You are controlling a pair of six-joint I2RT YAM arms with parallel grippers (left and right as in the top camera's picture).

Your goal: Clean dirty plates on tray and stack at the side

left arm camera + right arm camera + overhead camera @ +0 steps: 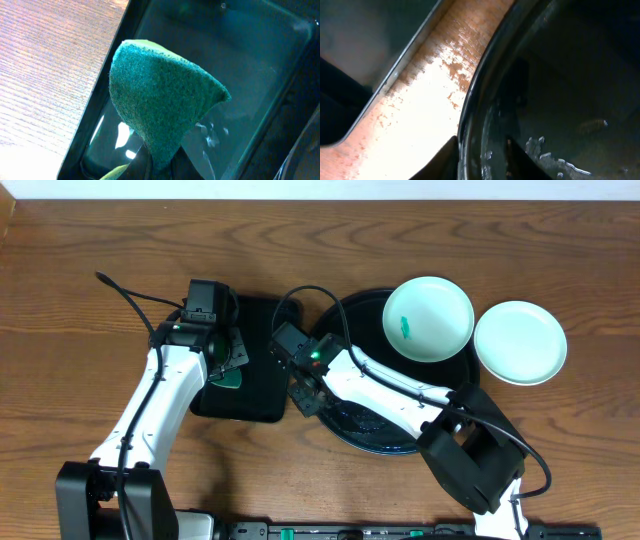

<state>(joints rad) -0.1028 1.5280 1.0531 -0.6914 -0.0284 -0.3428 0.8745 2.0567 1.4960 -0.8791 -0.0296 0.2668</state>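
A pale mint plate (435, 315) with a small teal smear lies on the far right part of the round black tray (380, 435). A second pale plate (520, 342) lies on the table just right of the tray and looks free of smears. A third plate is not in view. My left gripper (228, 360) is shut on a green sponge (160, 100) and holds it over the rectangular tray. My right gripper (482, 160) straddles the round tray's left rim (485, 90), one finger outside and one inside, closing on it.
A smaller rectangular black tray (255, 405) sits left of the round tray, with a narrow strip of wood table (430, 100) between them. The round tray's floor is wet. A black cable (130, 295) trails over the table at the left.
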